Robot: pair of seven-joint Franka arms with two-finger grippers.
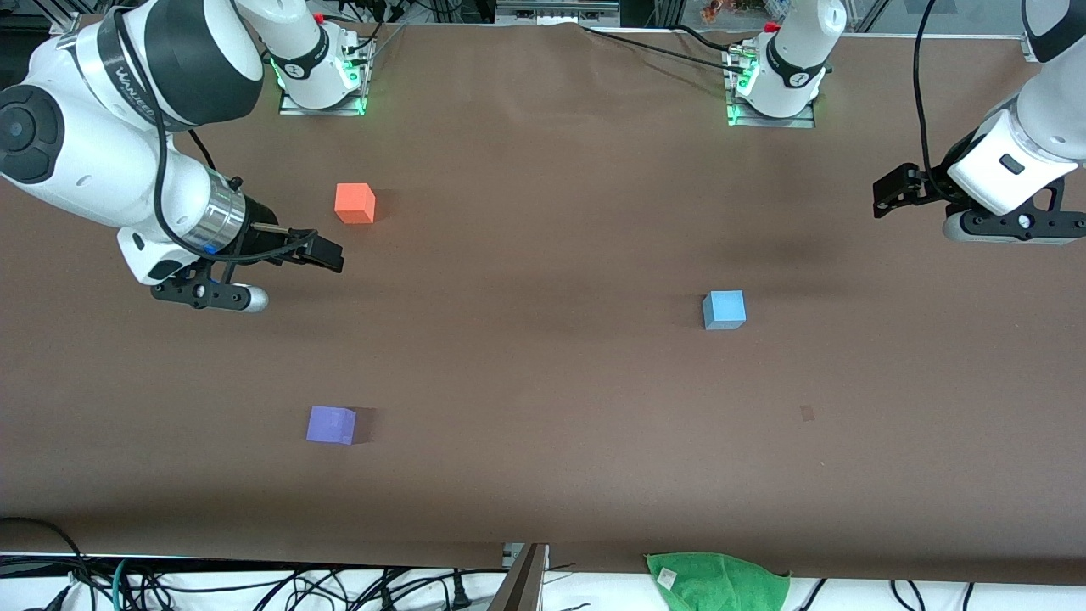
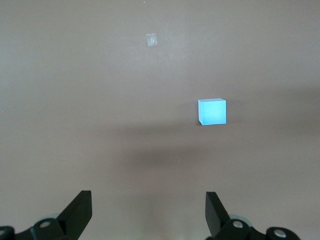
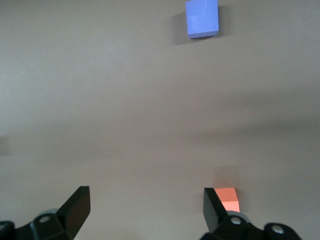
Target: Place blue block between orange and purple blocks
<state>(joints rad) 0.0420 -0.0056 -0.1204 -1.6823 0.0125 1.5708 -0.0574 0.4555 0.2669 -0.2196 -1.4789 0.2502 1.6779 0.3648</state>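
Both grippers [image 2: 148, 210] [image 3: 146, 207] aloft, fingers apart.

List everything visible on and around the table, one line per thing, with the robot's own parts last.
blue block: one, light sky-blue, on the table toward the left arm's end.
orange block: one, bright orange, toward the right arm's end, farther from the front camera than the purple block.
purple block: one, violet-purple, toward the right arm's end.
cloth: one, green, at the table edge nearest the front camera.
table: one, brown cover.
left tool: one, black fingers, open, empty, over the table near the blue block.
right tool: one, black fingers, open, empty, over the table beside the orange block.
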